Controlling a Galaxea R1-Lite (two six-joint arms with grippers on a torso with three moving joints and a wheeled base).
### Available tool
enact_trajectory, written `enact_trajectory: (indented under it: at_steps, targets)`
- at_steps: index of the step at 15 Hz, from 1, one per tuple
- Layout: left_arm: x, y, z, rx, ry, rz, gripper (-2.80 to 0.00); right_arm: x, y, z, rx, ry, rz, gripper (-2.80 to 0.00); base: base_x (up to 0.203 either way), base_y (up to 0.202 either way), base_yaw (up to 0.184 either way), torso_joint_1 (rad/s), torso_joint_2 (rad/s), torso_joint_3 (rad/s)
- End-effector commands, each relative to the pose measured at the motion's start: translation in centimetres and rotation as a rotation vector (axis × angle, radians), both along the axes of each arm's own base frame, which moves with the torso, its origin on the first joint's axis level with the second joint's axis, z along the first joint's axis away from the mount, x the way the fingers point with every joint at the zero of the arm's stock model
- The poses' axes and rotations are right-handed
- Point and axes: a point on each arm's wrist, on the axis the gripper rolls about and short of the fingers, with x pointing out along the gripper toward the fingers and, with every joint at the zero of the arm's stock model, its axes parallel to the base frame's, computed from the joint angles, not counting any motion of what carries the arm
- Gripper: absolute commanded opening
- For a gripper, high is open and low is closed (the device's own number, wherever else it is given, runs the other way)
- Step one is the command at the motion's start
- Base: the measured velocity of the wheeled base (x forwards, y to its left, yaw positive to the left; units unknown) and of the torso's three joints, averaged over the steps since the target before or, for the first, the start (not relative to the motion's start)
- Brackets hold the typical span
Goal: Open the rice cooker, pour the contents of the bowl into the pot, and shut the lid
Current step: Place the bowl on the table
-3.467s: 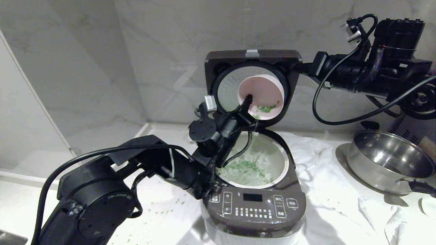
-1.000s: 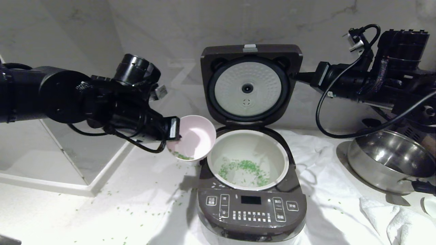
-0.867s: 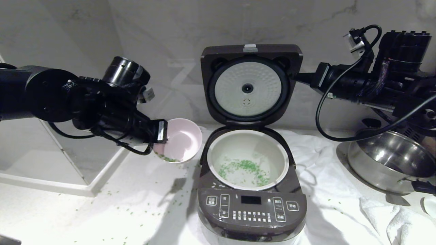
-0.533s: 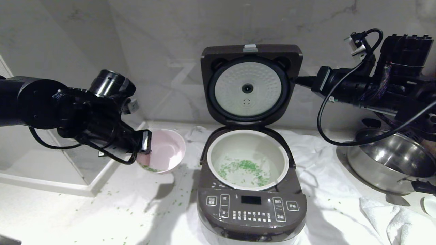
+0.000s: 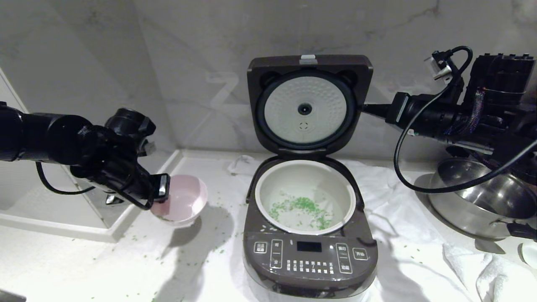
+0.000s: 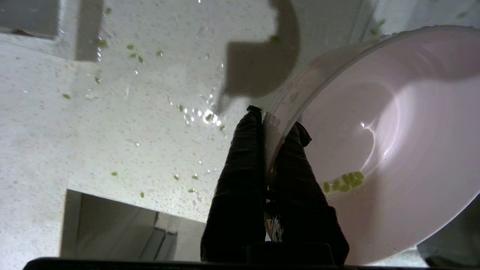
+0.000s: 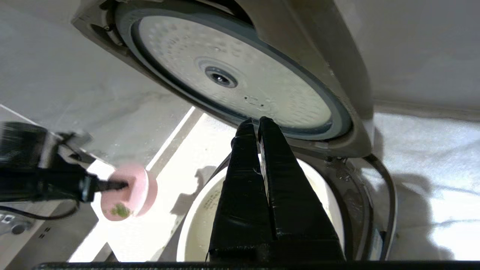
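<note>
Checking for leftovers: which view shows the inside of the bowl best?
Left wrist view: the bowl fills its right half, a few green bits inside, left gripper pinching its rim. Head view shows it small; right wrist view, side-on.

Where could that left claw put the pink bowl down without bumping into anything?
The left claw, shut on the bowl, hangs over the roomiest patch: white counter between the glass panel and the rice cooker, strewn only with green bits. To the cooker's right it is crowded: rumpled cloth, steel pan, and the right claw by the lid.
</note>
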Motion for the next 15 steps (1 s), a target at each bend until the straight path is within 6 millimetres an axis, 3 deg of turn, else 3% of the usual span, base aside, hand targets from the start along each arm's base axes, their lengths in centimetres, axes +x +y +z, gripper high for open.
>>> enact_trajectory:
  at_steps: [1,5,10,15]
  targets:
    - [1.5,0.5,-3.2,0.017,0.101,0.021,-2.80,-0.4,0.0,-0.5,0.003,-0.003,0.004,-2.80,0.000,0.000,0.000,0.000,0.00,0.000]
    - [3.3,2.7,-6.0,-0.003,0.182,0.083,-2.80,-0.8,-0.2,-1.1,0.007,-0.018,0.001,-2.80,0.000,0.000,0.000,0.000,0.00,0.000]
    - [4.4,5.4,-8.9,-0.034,0.261,0.150,-2.80,-3.2,0.1,0.6,0.018,-0.066,0.003,-2.80,0.000,0.000,0.000,0.000,0.00,0.000]
    - [4.5,5.8,-10.0,-0.041,0.186,0.158,-2.80,-6.3,-0.1,1.5,0.020,-0.079,0.021,-2.80,0.000,0.000,0.000,0.000,0.00,0.000]
